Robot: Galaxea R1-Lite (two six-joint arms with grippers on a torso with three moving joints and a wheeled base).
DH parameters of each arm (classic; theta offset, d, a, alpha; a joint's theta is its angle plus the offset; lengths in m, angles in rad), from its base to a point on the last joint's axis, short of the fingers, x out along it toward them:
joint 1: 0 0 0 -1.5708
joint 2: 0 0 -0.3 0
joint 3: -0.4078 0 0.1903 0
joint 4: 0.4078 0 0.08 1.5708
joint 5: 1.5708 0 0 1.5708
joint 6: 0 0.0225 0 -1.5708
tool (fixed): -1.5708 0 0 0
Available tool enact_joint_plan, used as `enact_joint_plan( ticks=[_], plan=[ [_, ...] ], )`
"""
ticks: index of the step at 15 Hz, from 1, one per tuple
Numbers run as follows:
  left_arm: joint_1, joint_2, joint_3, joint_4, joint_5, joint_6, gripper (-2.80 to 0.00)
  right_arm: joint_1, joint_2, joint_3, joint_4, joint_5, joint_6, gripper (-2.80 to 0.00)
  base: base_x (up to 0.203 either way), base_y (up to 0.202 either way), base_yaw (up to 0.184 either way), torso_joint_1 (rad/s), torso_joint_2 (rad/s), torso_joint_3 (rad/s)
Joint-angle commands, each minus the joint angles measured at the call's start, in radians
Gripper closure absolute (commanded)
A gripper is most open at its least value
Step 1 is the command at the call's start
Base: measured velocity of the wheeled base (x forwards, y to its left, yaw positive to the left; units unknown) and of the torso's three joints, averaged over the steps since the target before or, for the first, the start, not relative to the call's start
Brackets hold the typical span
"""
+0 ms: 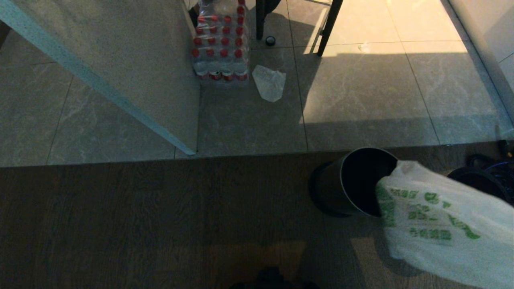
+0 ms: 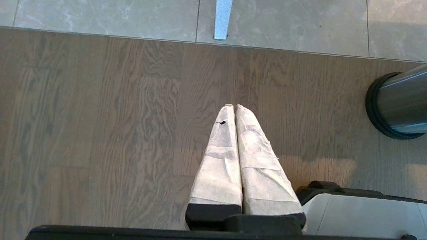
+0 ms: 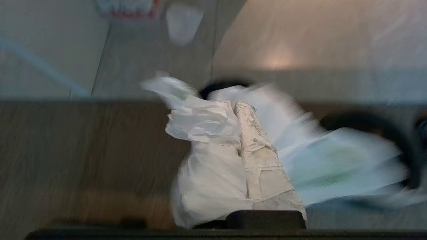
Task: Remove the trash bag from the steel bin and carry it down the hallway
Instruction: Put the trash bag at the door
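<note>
a: right, nearest to me, what's on the right gripper (image 3: 235, 110)?

b: its taped white fingers (image 3: 263, 160) are pinched tight on a bunched fold of the thin translucent white plastic bag with green print (image 1: 441, 224). i can see the bag draped low on my right over the dark wood-grain floor (image 1: 160, 216), its upper end against the mouth of the bin. how much of it is in there, i can't make out.

a: and the left gripper (image 2: 234, 107)?

b: pressed together on nothing, hanging over that wood floor near my base.

a: the bin?

b: the small round dark steel bin with the black base (image 1: 349, 182) stands on the wood floor, just short of the edge where the glossy beige marbled tiles (image 1: 361, 96) begin.

a: further out?

b: a flat white scrap (image 1: 270, 82) lies on the tiles, just beside a shrink-wrapped pack of red-capped bottles (image 1: 221, 44).
</note>
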Motion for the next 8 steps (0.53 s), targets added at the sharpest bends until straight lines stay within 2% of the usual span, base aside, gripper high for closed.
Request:
enact_joint_plan(
  ticks=[1,2,4,5,8],
  plan=[
    [0.0,0.0,0.002,0.0,0.0,0.0,0.0,0.015,-0.097,0.131,-0.009,-0.008,-0.007,0.0,0.0,0.0,0.0,0.0,0.0,0.0],
    [0.0,0.0,0.0,0.0,0.0,0.0,0.0,0.017,-0.137,0.169,0.001,-0.04,-0.013,0.0,0.0,0.0,0.0,0.0,0.0,0.0],
    [0.0,0.0,0.0,0.0,0.0,-0.001,0.0,0.02,-0.166,0.179,0.171,-0.152,-0.019,0.0,0.0,0.0,0.0,0.0,0.0,0.0],
    [0.0,0.0,0.0,0.0,0.0,0.0,0.0,0.021,-0.17,0.181,0.212,-0.173,-0.012,0.0,0.0,0.0,0.0,0.0,0.0,0.0],
    [0.0,0.0,0.0,0.0,0.0,-0.001,0.0,0.021,-0.171,0.184,0.19,-0.185,0.0,0.0,0.0,0.0,0.0,0.0,0.0,0.0]
  ],
)
